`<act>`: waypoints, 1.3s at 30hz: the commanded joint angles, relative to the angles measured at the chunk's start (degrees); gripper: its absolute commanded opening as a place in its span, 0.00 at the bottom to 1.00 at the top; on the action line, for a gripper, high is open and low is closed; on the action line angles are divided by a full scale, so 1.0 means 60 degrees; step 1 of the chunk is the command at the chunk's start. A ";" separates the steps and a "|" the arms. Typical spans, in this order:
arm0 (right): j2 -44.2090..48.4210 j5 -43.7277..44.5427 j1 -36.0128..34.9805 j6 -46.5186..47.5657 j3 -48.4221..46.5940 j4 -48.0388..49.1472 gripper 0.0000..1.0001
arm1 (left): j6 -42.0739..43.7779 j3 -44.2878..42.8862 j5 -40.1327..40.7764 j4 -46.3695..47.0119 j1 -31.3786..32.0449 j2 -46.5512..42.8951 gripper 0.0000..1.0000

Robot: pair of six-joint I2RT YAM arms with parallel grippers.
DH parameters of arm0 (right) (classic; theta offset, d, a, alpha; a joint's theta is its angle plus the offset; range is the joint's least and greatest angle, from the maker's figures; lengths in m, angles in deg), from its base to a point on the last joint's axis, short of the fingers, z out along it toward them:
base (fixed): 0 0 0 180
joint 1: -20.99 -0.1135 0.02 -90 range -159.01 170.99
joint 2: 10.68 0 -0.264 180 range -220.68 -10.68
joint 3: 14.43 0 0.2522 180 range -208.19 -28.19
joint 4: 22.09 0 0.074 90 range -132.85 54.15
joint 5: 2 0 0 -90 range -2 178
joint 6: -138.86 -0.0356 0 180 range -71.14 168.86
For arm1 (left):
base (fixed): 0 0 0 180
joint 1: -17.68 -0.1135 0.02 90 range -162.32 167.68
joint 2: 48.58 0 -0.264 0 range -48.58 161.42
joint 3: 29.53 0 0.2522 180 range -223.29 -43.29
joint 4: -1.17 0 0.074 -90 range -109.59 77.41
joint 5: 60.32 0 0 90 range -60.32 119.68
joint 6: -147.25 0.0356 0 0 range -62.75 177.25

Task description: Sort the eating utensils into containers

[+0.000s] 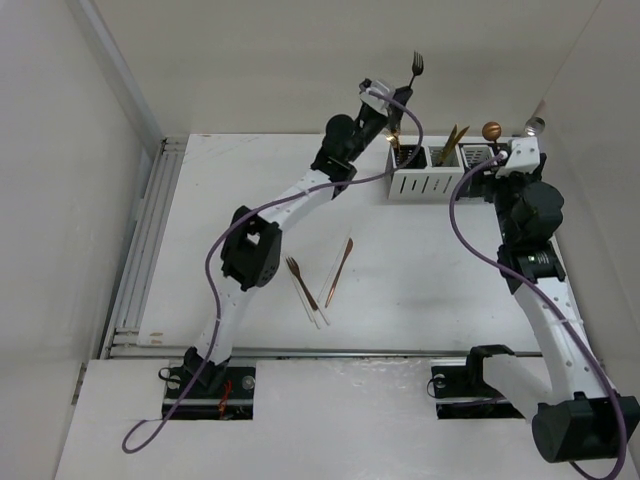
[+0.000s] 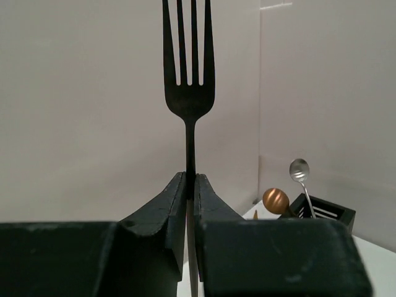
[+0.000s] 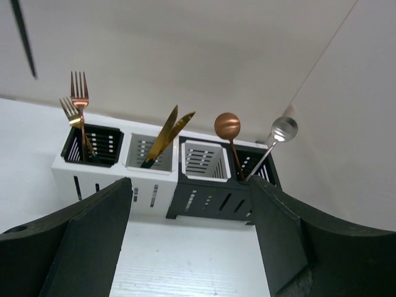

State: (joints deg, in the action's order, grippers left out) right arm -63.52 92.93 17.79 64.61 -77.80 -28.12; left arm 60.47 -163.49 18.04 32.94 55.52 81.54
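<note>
My left gripper (image 1: 400, 100) is shut on a black fork (image 1: 417, 68), held upright with tines up, above the left end of the containers (image 1: 425, 186). In the left wrist view the fork (image 2: 188, 74) rises from between the closed fingers (image 2: 204, 198). My right gripper (image 3: 189, 204) is open and empty, just in front of the row of boxes (image 3: 204, 201). The boxes hold two copper and gold forks (image 3: 78, 102), two gold knives (image 3: 166, 133), a copper spoon (image 3: 227, 126) and a silver spoon (image 3: 284, 130). A copper fork with a white handle (image 1: 302, 288) and a copper knife (image 1: 339, 270) lie on the table.
The white table (image 1: 220, 200) has a rail along its left edge (image 1: 140, 250). White walls stand close behind and to the right of the boxes. Purple cables (image 1: 470, 235) hang from both arms.
</note>
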 commanded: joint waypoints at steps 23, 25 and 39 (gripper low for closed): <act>0.0472 0.0819 -0.0096 0.1139 -0.2117 -0.1639 0.83 | -0.1534 -0.0534 0.0402 0.3030 0.0343 0.2925 0.18; 0.0354 0.0731 -0.0096 0.1140 -0.2205 -0.1639 0.90 | -0.1432 0.0007 0.0095 0.3030 0.0343 0.2703 0.34; -0.0114 0.1692 -0.1323 -0.0791 -0.2793 -0.3557 1.00 | -0.0670 0.3327 -0.1063 0.2591 -0.0330 -0.1249 0.68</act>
State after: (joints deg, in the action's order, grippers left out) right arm -64.37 97.39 13.27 65.86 -92.64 -46.03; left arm 54.62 -147.93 14.59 43.96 55.24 86.35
